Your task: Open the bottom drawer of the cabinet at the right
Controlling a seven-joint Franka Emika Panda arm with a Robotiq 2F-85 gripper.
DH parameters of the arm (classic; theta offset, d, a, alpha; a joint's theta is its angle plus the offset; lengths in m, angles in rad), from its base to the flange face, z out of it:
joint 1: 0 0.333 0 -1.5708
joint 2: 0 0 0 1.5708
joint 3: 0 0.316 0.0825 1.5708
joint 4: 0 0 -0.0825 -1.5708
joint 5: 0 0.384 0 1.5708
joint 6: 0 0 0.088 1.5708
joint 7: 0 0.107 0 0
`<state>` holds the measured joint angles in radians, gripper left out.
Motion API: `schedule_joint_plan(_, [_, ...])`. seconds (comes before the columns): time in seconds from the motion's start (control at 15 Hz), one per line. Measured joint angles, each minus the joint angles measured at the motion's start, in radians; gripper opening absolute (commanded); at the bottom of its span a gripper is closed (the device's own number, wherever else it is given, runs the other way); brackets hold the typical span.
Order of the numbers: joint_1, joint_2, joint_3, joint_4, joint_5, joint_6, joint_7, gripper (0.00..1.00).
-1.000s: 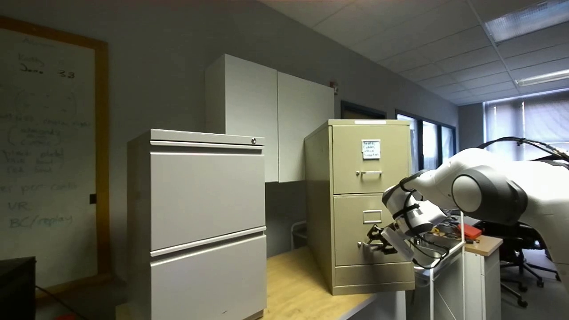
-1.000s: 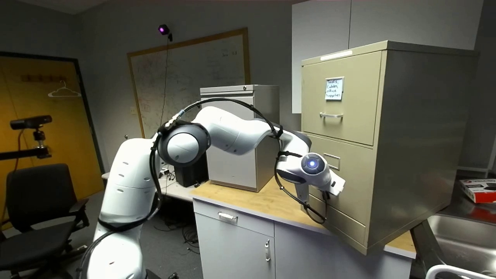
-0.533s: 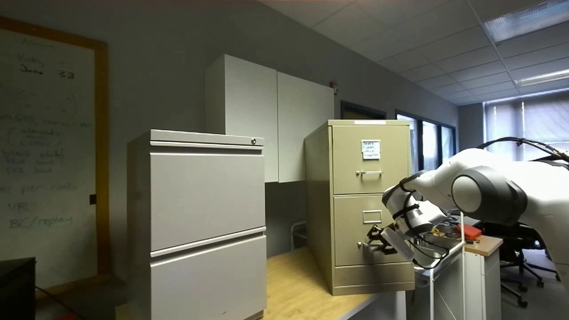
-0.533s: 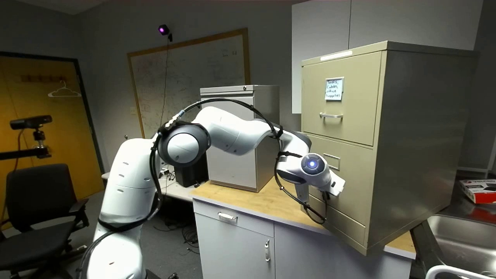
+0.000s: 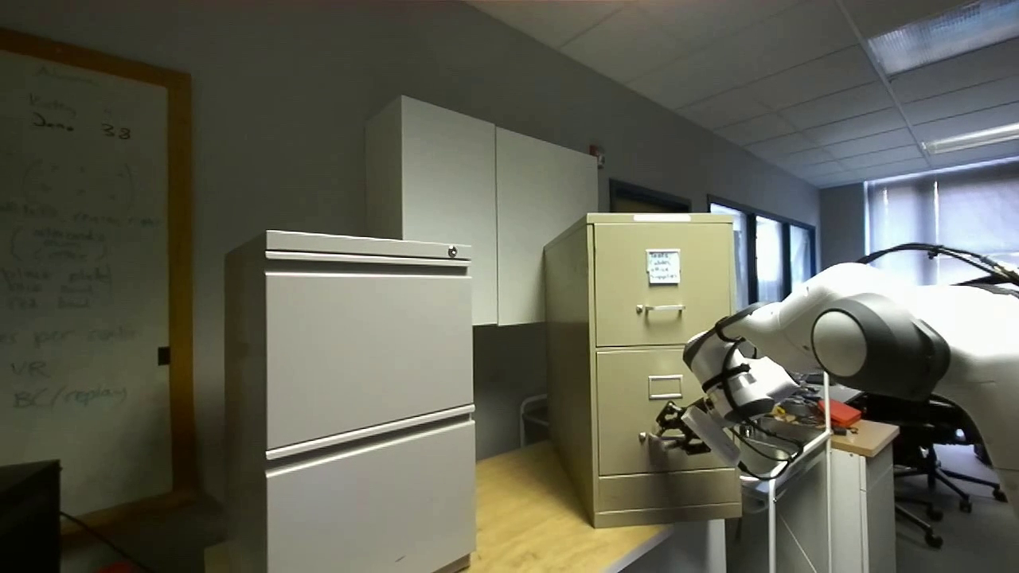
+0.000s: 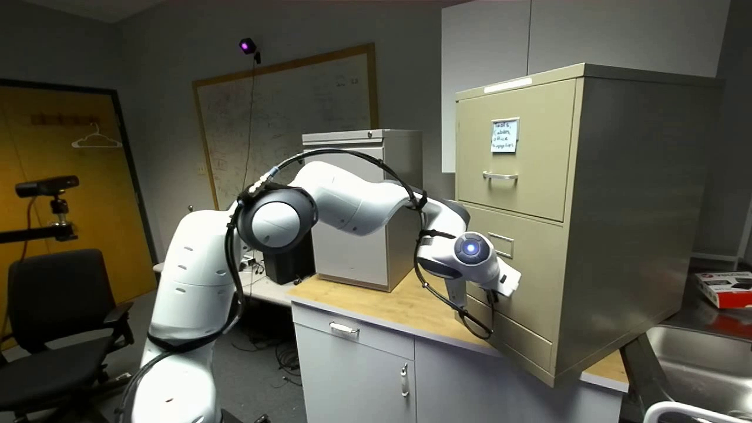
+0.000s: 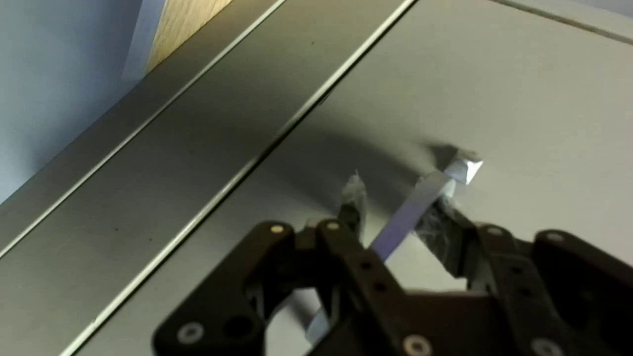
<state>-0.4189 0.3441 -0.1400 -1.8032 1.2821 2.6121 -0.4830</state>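
Our claw straddles the part-hidden handle of the bottom drawer, in the cabinet overhanging the front edge of the desk; we cannot tell whether the claw grips.

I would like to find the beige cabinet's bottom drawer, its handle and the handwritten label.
Bottom drawer [image 5: 625,407]: in an exterior view, on its front.
Handle [image 7: 404,222]: in the wrist view, on its bar.
Handwritten label [image 6: 504,136]: in an exterior view, on its card.

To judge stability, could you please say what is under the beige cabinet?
The cabinet stands on a wood-toned countertop, one front corner overhanging; the surface directly beneath is hidden.
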Motion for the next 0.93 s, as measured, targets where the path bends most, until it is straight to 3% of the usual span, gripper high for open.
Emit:
schedule_joint_plan(0.07, [0.004,0.000,0.000,-0.001,-0.012,0.014,0.004,0.40])
schedule_joint_plan(0.27, [0.008,-0.029,-0.001,-0.033,-0.044,0.049,-0.006,0.59])
schedule_joint_plan(0.53, [0.040,-0.125,0.011,-0.158,-0.056,-0.032,-0.028,0.60])
schedule_joint_plan(0.93, [0.043,-0.143,0.013,-0.182,-0.058,-0.032,-0.029,0.60])
